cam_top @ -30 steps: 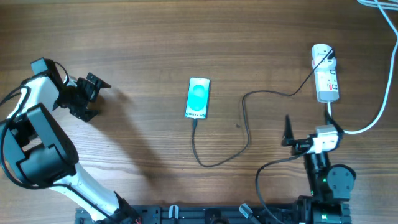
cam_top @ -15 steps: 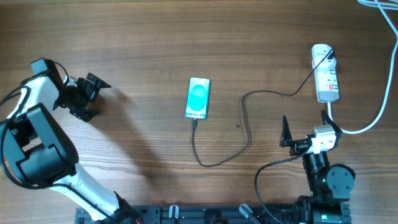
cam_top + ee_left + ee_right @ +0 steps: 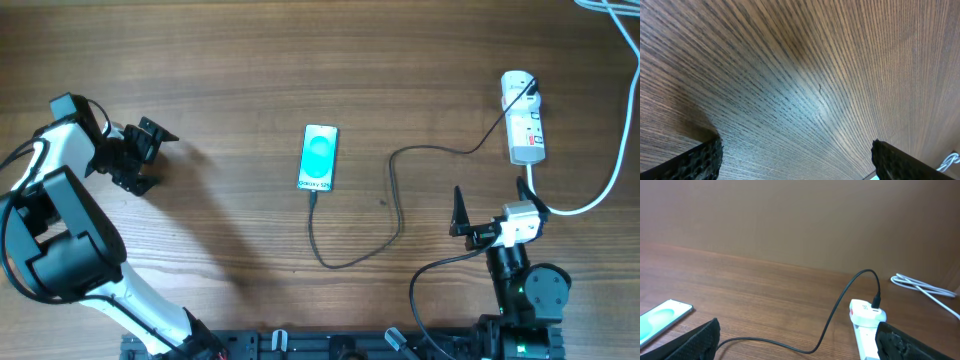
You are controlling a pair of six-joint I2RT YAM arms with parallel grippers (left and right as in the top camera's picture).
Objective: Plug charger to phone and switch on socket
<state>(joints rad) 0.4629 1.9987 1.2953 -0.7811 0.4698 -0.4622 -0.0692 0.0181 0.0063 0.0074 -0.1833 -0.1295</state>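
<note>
Between the right gripper's (image 3: 797, 332) spread, empty jaws, the thin black charger cable (image 3: 866, 271) runs from the flat cyan-screened phone (image 3: 662, 317) at their left to the white oblong socket (image 3: 865, 320) ahead, whose switch is probably the next target. The left gripper (image 3: 795, 152) is spread too, holding nothing.

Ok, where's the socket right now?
In the overhead view, the socket lies on the right side of the table, well to the right of the phone, with the charger plugged into its far end.
</note>
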